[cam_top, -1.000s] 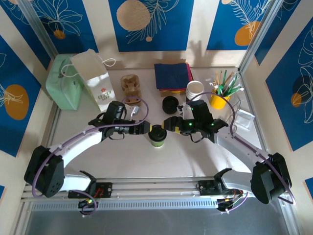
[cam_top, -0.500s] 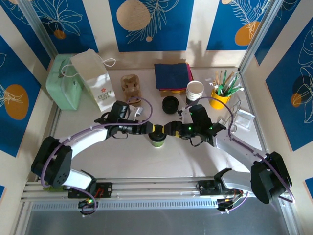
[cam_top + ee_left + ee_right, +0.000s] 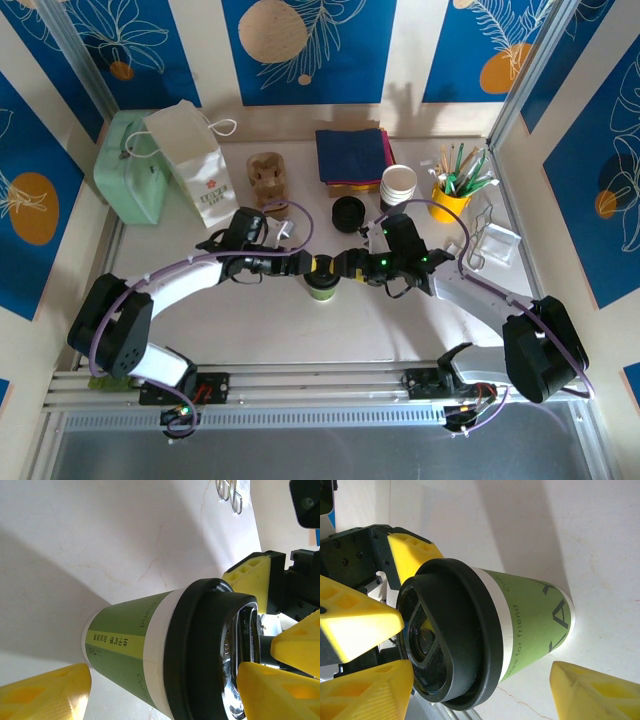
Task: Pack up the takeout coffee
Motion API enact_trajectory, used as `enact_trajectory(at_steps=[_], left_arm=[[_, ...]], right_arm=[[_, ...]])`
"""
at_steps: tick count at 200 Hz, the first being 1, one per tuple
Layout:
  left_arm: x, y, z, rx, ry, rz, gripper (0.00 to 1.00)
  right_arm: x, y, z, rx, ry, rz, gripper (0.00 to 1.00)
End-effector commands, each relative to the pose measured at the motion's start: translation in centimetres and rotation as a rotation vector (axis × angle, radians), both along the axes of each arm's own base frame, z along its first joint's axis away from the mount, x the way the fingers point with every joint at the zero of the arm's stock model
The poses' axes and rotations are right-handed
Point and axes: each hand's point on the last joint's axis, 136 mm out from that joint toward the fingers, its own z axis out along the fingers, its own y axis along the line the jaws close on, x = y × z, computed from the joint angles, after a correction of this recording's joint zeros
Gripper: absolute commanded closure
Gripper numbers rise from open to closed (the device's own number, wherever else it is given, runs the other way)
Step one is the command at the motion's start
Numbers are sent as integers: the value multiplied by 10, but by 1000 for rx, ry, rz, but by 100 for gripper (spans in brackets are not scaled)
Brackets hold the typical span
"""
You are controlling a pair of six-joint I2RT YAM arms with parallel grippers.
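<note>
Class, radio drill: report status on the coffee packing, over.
Left claw, right claw open, flanking takeout coffee. Upright on table, lid on. Nothing between claws and cup.

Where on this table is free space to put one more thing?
Widest bare patch: the near strip of table, between the coffee cup and the arm bases. A smaller one lies between the paper bag and the left arm. The back row is crowded, from the cup carrier to the yellow pot.

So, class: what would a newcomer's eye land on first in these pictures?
The small olive-green paper cup with a round black plastic lid, upright at the middle of the table. The left gripper and right gripper, yellow-fingered, flank it, jaws open. A white paper bag stands back left.
</note>
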Motion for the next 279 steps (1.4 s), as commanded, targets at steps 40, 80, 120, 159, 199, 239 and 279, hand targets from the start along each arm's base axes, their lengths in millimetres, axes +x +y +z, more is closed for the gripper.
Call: enact_trajectory(at_steps=[40, 80, 120, 159, 199, 239, 279], left_arm=[[-3, 0, -4, 14, -5, -21, 25], [-3, 1, -8, 25, 0, -15, 26], [-2, 3, -12, 38, 9, -6, 26], [-2, 7, -17, 62, 16, 0, 30], [-2, 10, -22, 77, 22, 7, 33], [-3, 22, -44, 173, 45, 25, 35], [-10, 30, -60, 208, 63, 34, 35]], right_arm=[[1, 2, 0, -16, -13, 17, 29], [3, 0, -9, -43, 4, 5, 30], [3, 0, -16, -62, 30, 5, 31], [2, -1, -22, -68, 55, -4, 32], [1, -2, -28, -75, 75, -9, 32], [0, -9, -39, -107, 120, -36, 32], [-4, -20, -52, -122, 173, -81, 32]])
